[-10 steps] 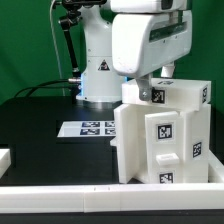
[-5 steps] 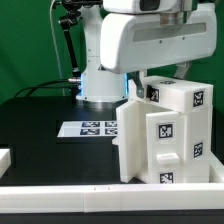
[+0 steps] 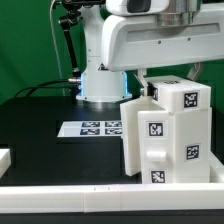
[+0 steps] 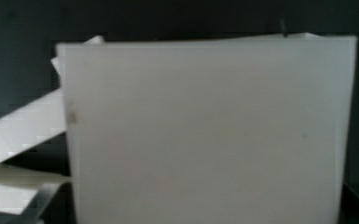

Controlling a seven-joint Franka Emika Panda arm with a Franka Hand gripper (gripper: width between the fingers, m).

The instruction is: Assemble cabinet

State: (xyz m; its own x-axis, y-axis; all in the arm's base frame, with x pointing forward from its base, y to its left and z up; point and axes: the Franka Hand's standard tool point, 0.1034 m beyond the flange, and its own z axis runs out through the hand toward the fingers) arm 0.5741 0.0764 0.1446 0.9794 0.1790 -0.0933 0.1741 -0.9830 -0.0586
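The cabinet, a large white box with square black-and-white tags on its faces, stands upright on the black table at the exterior view's right. My gripper hangs from the white hand with its fingers astride the cabinet's top. Parts of both fingers show there, and the cabinet hides the fingertips. In the wrist view a plain white face of the cabinet fills most of the picture, and the fingers show only at the bottom corners. The jaws are partly open, with the cabinet's top between them.
The marker board lies flat on the table to the left of the cabinet. A white part sits at the left edge. A white rail runs along the front. The arm's base stands behind.
The hand has moved toward the exterior view's right. The cabinet has turned with it, so its tagged faces now stand at a different angle.
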